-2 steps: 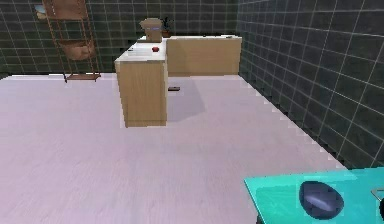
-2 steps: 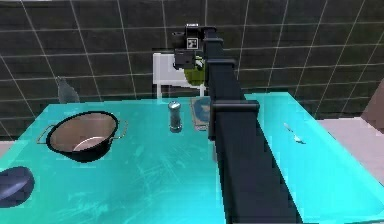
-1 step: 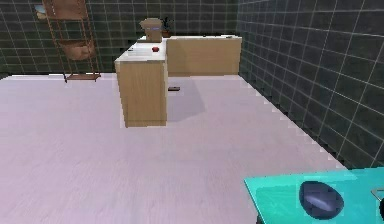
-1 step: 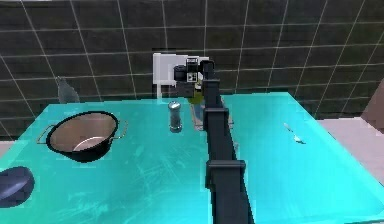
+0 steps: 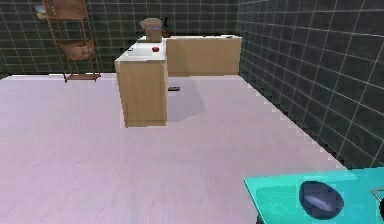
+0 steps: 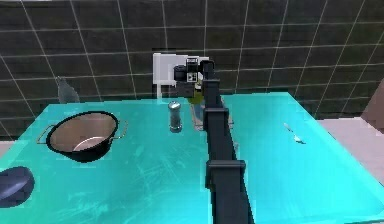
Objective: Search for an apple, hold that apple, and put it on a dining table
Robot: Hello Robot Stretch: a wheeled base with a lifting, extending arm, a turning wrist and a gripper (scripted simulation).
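You're in the search step, and you have a likely target. On top of the wooden worktop (image 5: 143, 95), well across the pale floor (image 5: 80, 140) in the forward view, sits a small red round thing (image 5: 156, 47). By colour and shape it may well be the apple, though it is too small to be sure. A brown pot-like thing (image 5: 152, 25) stands farther back on the same run of worktop. Nearer you, the arm (image 6: 222, 150) reaches out over the turquoise worktop (image 6: 300, 170), and the pincer (image 6: 190, 76) sits at its far end near the dark tiled wall. You can't tell the state of its fingers from these views. You also can't tell whether it has hold of anything, because there are things on the surface right by it. A metal cylinder (image 6: 176, 116) stands just beside the arm toward the arm side view's left, and a dark bowl (image 6: 83, 133) lies farther left. The red thing is nowhere near the pincer, so I'd judge the grasp not yet begun. The next move calls for drawing the arm back clear of the cylinder. Then drive across the open floor and turn so the arm's side faces the wooden worktop — close enough for the reach, with the lift set above its top. Confirm the red thing is an apple before you commit. The turquoise worktop looks a fair candidate for the dining table, so keep its place in mind for the return.
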